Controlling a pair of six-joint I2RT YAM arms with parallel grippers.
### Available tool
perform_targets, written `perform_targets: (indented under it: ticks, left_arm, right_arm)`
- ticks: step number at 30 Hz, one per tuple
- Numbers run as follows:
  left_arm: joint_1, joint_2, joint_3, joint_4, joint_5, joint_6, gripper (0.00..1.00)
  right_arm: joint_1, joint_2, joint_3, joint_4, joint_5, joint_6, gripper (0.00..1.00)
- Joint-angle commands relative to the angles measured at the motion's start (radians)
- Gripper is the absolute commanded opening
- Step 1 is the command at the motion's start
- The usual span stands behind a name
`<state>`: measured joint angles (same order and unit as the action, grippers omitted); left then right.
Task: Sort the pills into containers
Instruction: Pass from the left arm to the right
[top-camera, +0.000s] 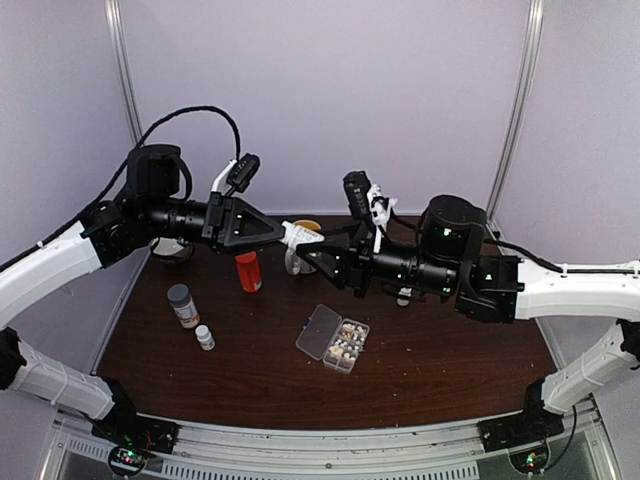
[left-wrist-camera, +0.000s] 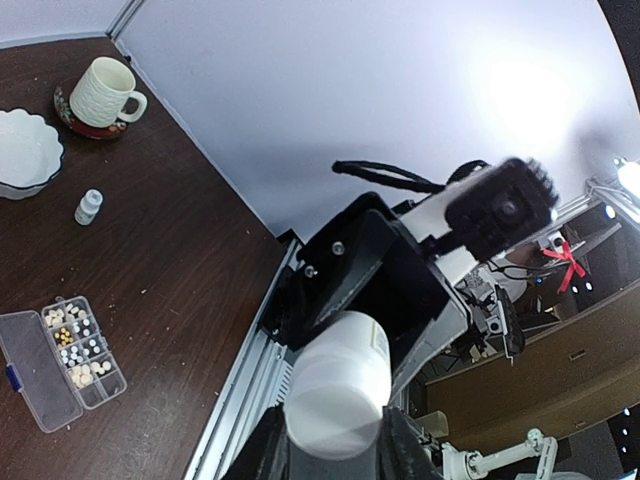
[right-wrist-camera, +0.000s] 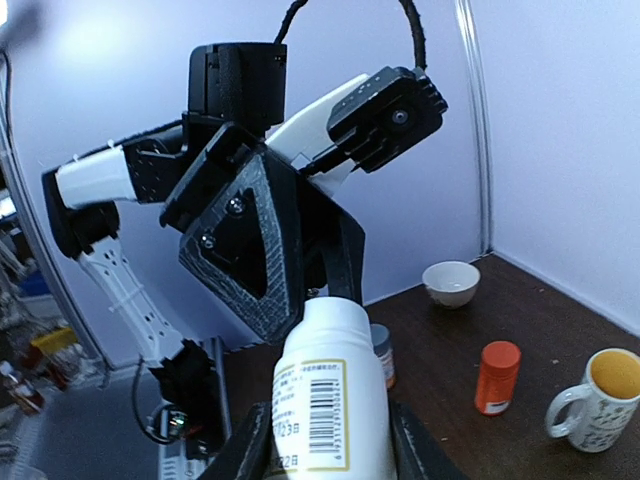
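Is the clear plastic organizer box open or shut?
Open: the clear rectangular plastic organizer box has its lid folded flat beside the pill-filled compartments.

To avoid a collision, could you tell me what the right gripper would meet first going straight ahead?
Most likely the left gripper, facing it at the far end of the white bottle both hold.

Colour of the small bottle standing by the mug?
The bottle is orange, cap included. The right wrist view shows it best.
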<state>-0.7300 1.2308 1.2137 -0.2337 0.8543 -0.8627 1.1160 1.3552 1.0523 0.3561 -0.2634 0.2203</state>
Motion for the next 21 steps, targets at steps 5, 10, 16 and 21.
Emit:
perform_targets:
  ticks: [5,10,16,21]
  left_arm:
    - [-0.008,0.046,0.077,-0.101,0.024,-0.036,0.11]
    - [-0.008,0.066,0.1,-0.167,0.012,-0.052,0.11]
    - [-0.008,0.066,0.103,-0.128,0.016,-0.067,0.21]
    - [-0.003,0.048,0.13,-0.127,-0.04,-0.011,0.88]
  right_arm:
    - [0.08,0.0,0.027,-0.079,0.32,-0.619,0.22]
    - [0.108,0.007,-0.002,0.007,0.441,-0.892,0.2]
    - [0.135,-0.007,-0.098,0.198,0.526,-1.018,0.16]
    - [0.133,-0.039,-0.063,0.054,0.444,-0.86,0.16]
